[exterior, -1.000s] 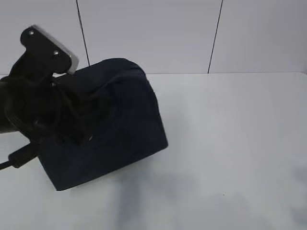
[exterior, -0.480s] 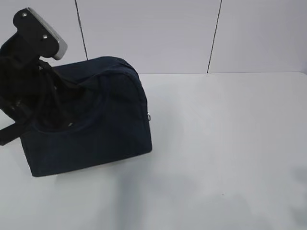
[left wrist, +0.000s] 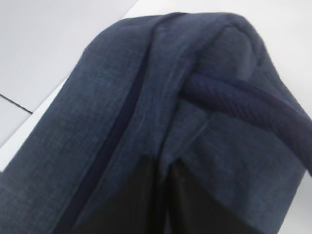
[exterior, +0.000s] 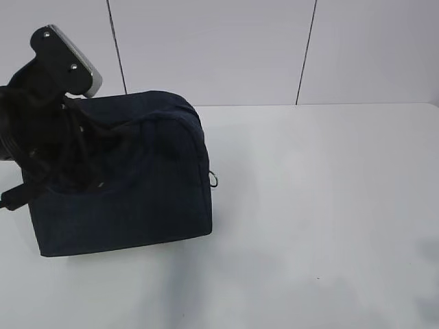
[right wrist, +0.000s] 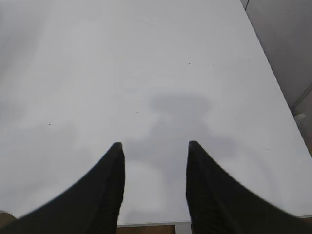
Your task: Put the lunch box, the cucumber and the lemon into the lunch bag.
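From the front, the bag [exterior: 130,185] sits on the white table [exterior: 322,205] at the left of the frame, dark navy and boxy, with a small metal ring [exterior: 214,179] hanging off its right edge. The left arm [exterior: 41,116] crowds the upper left corner, pressed against the bag's left top; its fingers are lost in the dark fabric there, so I cannot tell how wide they stand or whether they have hold of anything. The rest of the table, centre and right, is bare white.

The left wrist camera is filled with navy cloth: a rounded handle [left wrist: 248,102] runs from the middle down to the right edge, and a zipper line [left wrist: 119,126] crosses diagonally from upper centre to lower left. The gripper itself is not clear here.

The right wrist camera shows the right gripper [right wrist: 155,170] at the bottom of the frame, fingers spread apart with nothing between them, over bare table
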Robot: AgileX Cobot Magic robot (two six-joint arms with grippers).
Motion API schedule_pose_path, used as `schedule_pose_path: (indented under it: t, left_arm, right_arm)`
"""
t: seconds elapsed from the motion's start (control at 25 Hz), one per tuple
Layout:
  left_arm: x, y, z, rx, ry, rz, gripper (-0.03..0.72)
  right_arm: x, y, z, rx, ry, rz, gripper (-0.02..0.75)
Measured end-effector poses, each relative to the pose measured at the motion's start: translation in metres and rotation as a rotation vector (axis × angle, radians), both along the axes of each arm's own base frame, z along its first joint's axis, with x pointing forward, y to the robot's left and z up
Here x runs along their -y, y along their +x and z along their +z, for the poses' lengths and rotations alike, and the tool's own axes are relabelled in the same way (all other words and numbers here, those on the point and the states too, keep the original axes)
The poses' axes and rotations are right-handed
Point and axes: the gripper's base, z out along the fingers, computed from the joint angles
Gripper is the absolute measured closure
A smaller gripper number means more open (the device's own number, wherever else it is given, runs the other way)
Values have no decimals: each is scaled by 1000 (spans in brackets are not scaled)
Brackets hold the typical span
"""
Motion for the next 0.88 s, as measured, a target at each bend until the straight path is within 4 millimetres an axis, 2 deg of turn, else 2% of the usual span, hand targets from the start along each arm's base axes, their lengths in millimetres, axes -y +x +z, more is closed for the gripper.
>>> schedule_pose_path:
  t: [0.16,0.24,0.44,0.68,0.88]
  left_arm:
    - [2,-1,-2,-35,-11,-8,279]
    - [3,-3,-4,-65,-19,-21,236]
    - [6,-16,-5,-159,-12,-108,271]
    - [3,-26,11,-136,-13,-155,285]
    - [3,-29,19,-241,-37,-179,285]
  right_arm:
    - [0,0,0,0,0,0,412]
    - [0,0,0,0,0,0,412]
    - [0,0,0,0,0,0,412]
    - [0,0,0,0,0,0,412]
    - [0,0,0,0,0,0,412]
